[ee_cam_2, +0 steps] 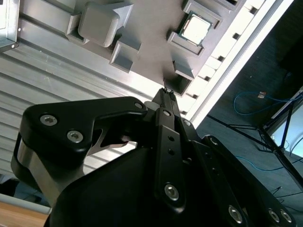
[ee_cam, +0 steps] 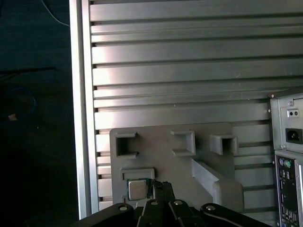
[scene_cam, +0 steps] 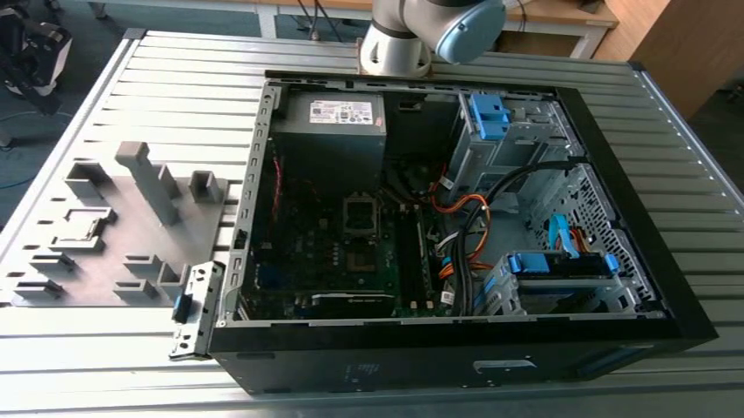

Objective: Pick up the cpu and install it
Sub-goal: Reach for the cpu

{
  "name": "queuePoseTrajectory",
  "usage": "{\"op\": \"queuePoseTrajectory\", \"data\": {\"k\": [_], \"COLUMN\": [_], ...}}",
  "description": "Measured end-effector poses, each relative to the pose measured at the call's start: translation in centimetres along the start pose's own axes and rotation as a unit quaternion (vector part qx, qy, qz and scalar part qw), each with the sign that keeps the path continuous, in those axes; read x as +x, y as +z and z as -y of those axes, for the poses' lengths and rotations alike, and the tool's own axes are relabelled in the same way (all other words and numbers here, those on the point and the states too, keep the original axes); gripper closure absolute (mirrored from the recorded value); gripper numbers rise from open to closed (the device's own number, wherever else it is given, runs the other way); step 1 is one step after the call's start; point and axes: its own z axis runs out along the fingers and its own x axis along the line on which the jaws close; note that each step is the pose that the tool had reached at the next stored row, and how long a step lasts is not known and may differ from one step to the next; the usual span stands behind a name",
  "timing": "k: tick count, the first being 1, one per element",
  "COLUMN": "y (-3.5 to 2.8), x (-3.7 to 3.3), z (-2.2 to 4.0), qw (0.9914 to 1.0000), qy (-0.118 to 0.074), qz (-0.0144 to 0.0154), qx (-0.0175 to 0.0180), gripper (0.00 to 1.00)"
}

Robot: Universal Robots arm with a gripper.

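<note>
Square silvery cpu (ee_cam_2: 195, 29) is seated in 1 recess of the matte gray fixture (ee_cam_2: 147, 23); gripper (ee_cam_2: 165, 91) is clenched, empty.

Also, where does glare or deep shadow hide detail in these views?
In the second wrist view, glare whitens the small square silvery cpu; in the first wrist view, bright bands streak the slatted aluminium table; in the exterior view, the open black computer case is dark inside.

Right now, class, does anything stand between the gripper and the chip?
Nothing visible does. The gripper hangs near the chip, which lies uncovered in a recess of the gray tray.
</note>
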Motion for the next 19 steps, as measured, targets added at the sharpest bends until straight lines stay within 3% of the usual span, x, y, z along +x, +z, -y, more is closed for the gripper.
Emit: {"op": "queuePoseTrajectory", "data": {"k": [3, 13, 19], "y": [-0.01, 0.06, 0.08], "x": [-0.01, 0.23, 0.23], "z": [0.26, 2.02, 2.08], "qw": [1.0, 1.0, 1.0], "qy": [0.0, 0.0, 0.0], "qz": [0.0, 0.0, 0.0], "qx": [0.0001, 0.0001, 0.0005], "gripper": [0.89, 0.89, 0.89]}}
